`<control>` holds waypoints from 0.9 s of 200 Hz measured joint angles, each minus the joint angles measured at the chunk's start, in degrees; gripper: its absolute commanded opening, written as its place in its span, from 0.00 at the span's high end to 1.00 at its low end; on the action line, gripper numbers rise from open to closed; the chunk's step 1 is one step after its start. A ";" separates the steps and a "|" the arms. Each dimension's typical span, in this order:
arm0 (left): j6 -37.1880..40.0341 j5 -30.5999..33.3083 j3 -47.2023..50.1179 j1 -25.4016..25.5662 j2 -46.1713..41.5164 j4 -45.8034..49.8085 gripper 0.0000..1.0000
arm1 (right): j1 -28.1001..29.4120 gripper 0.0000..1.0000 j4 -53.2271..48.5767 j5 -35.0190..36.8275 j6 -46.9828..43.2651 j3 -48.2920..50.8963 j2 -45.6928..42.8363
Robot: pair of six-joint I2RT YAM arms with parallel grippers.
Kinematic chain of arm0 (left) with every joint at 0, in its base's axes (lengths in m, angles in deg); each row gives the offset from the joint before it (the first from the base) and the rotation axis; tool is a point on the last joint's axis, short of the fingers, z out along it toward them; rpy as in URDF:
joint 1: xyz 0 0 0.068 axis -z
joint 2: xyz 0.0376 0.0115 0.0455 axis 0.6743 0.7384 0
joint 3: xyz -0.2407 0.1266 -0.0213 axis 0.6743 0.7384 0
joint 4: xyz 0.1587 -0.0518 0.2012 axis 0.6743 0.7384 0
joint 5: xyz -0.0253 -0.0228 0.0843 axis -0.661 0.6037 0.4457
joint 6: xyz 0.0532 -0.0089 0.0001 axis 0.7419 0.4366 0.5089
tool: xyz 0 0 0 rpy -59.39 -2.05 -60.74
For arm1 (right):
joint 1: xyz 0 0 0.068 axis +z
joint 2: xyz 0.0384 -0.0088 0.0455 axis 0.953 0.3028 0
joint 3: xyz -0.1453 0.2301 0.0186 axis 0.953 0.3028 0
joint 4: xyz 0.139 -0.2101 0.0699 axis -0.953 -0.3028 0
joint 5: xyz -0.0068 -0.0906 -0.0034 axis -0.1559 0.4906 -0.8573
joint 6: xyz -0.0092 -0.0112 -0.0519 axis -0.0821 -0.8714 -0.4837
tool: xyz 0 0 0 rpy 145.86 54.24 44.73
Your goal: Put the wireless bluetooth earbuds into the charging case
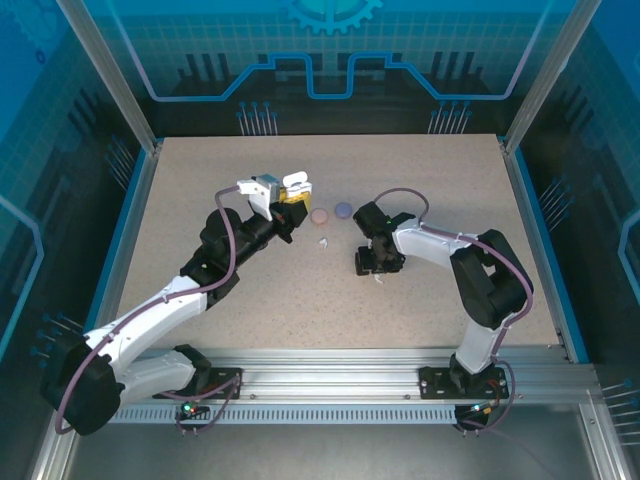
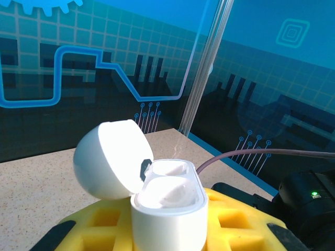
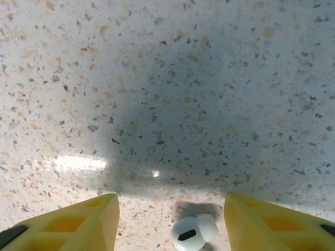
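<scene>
The left gripper (image 1: pixel 289 203) holds the white charging case (image 2: pixel 167 214) up off the speckled table (image 1: pixel 200 180), its yellow fingers (image 2: pixel 233 219) clamped on the lower body. The lid (image 2: pixel 107 159) is hinged back and the 2 wells face up. The glare on the white plastic makes it impossible to tell whether either well is filled.

Across the table, the right gripper (image 3: pixel 171 212) hangs low with its jaws apart, straddling 1 white earbud (image 3: pixel 193 234). The earbud lies on its side on the table between the pads, nearer the right-hand one, with a gap visible on both sides. In the top view, a second white earbud (image 1: pixel 322 240) lies loose on the table between the 2 arms. Just beyond it, a pink case (image 1: pixel 319 215) and a purple case (image 1: pixel 343 209) sit side by side.

The earbud looks almost weightless, hard and glossy, with a rounded head that wide pads could easily squirt sideways or flick away. The safer hold is probably across the flatter sides of the stem or the waist just below the head, closing slowly and squarely. That would leave the stem free to point down into the well. Little squeeze should be needed, and too much is likely to twist the piece in the pads and spoil its alignment. The case is also smooth and light, so the grip on its lower body will have to resist the push of seating the earbud.
</scene>
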 measured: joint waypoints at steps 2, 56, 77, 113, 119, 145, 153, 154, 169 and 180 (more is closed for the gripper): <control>0.00 0.00 0.00 0.00 0.00 0.00 1.00 | 0.00 0.46 -0.04 0.00 -0.24 0.00 0.00; 0.00 0.00 -0.02 0.00 0.00 0.04 1.00 | -0.31 0.47 -0.42 0.39 -2.27 0.52 0.83; 0.00 0.00 -0.02 0.00 0.00 0.11 1.00 | -0.35 0.48 -0.20 0.68 -2.51 0.92 0.81; 0.00 0.00 -0.02 0.09 0.00 0.17 1.00 | -0.37 0.52 -0.17 1.03 -3.26 1.03 0.81; 0.00 0.00 -0.02 0.09 0.00 0.17 1.00 | -0.37 0.52 -0.20 1.07 -3.37 1.03 0.81; 0.00 0.00 0.00 0.09 0.00 0.20 1.00 | -0.37 0.54 -0.33 1.14 -3.61 1.03 0.81; 0.00 0.00 0.00 0.09 0.00 0.17 1.00 | -0.37 0.54 -0.35 1.25 -3.67 1.03 0.81; 0.00 0.00 -0.02 0.09 0.00 0.20 1.00 | -0.37 0.54 -0.37 1.27 -3.69 1.03 0.81; 0.00 0.00 -0.02 0.09 0.00 0.17 1.00 | -0.35 0.56 -0.39 1.38 -3.76 1.03 0.79; 0.00 0.02 -0.02 0.09 0.00 0.20 1.00 | -0.35 0.56 -0.50 1.49 -3.76 1.03 0.74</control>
